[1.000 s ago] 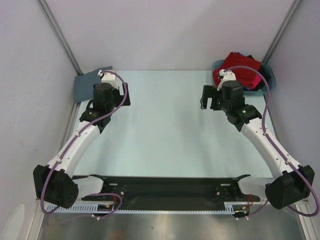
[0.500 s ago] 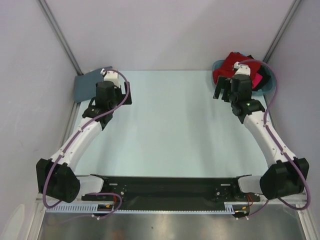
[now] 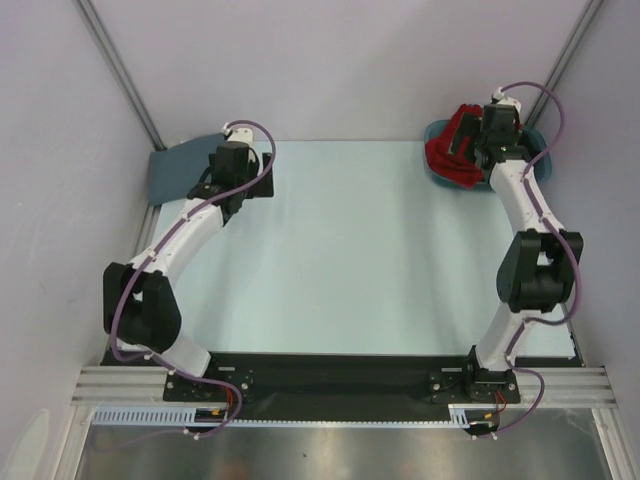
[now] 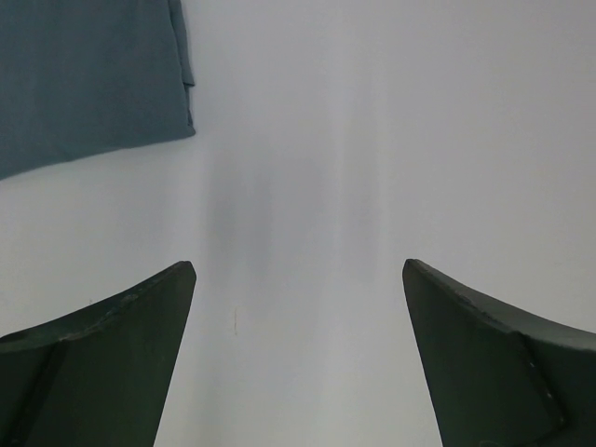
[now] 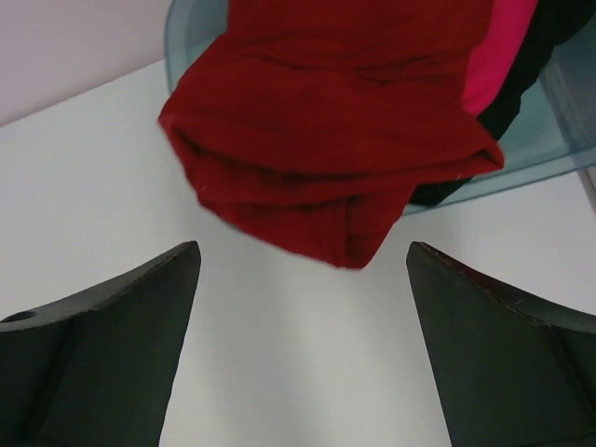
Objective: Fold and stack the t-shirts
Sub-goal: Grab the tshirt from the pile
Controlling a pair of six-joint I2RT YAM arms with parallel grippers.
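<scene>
right arm: since the earlier frames it has swung further out toward the 1 o'clock corner. its elbow now stands upright above its base and its forearm reaches to the far edge.
right hand (image 3: pixel 468 142) (image 5: pixel 298 265): open, jaws spread wide, gripping nothing. it hovers at the near-left lip of the teal basket (image 3: pixel 541 160) (image 5: pixel 559 140), fingers pointing toward 8 o'clock in the top view.
left arm: also drawn up since then, with the shoulder lifted, the elbow raised and the forearm angled toward 1 o'clock.
left hand (image 3: pixel 262 184) (image 4: pixel 298 270): open, jaws wide apart and empty, over bare tabletop (image 3: pixel 360 250) near the 10 o'clock corner.
item 1, deep red t-shirt (image 3: pixel 450 150) (image 5: pixel 326 140): heaped on top of the basket. a bunched fold spills over the rim onto the tabletop, just ahead of the right hand's fingertips. i cannot tell whether they touch.
item 2, hot pink t-shirt (image 5: pixel 498 56): in the basket, partly under the red one, at 1 o'clock in the right wrist view.
item 3, black t-shirt (image 5: pixel 559 33): in the basket beside the pink one. a dark edge shows beneath the red fold.
item 4, slate grey t-shirt (image 3: pixel 180 170) (image 4: pixel 88 79): lying flat at the 10 o'clock corner of the tabletop, overhanging the left edge. it sits at 10 o'clock of the left hand, apart from it.
</scene>
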